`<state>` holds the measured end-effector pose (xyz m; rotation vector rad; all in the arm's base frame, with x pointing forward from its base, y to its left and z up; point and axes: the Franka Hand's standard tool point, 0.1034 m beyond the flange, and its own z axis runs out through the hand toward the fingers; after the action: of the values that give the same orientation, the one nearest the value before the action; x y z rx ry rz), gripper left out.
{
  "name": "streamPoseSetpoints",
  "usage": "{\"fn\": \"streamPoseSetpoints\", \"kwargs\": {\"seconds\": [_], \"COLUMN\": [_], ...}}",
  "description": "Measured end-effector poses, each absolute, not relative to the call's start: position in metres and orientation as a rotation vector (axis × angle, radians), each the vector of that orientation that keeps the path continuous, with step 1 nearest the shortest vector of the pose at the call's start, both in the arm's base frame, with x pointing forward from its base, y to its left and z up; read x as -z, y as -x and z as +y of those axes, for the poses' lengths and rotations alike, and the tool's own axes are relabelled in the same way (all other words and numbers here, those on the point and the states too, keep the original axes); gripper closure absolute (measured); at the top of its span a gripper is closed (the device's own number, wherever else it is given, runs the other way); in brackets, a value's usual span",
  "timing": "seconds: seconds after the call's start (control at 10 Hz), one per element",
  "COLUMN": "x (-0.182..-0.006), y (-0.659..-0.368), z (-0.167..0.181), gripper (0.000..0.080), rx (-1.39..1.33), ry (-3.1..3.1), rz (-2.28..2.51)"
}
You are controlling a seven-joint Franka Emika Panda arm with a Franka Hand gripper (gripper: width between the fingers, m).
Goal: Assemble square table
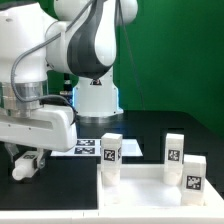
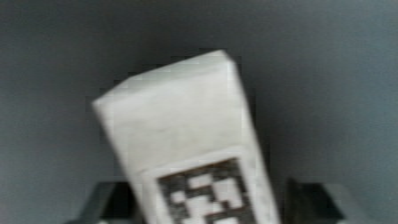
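The white square tabletop lies at the exterior view's lower right. Three white tagged legs stand upright on it: one at its back-left corner, one at the back and one at the right. My gripper is low over the black table at the exterior view's left, well apart from the tabletop. In the wrist view it is closing on a fourth white leg. The leg's tag sits between the dark fingers and the leg sticks out tilted over the dark table.
The marker board lies flat on the table behind my gripper and the tabletop. The white robot base stands behind it against a green backdrop. The arm's large white links fill the exterior view's upper left.
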<state>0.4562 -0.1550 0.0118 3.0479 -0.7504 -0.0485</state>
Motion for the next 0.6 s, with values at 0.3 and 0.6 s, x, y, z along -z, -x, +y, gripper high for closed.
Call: {"fn": "streamPoseSetpoints", "kwargs": {"seconds": [0.3,0.6], "x": [-0.021,-0.021], "y": [-0.453,-0.435], "z": [-0.148,-0.149], "gripper": [0.0517,0.0517], "rx": [0.007,-0.020], "ry": [-3.077,-3.083], "rz": [-0.581,-0.400]}}
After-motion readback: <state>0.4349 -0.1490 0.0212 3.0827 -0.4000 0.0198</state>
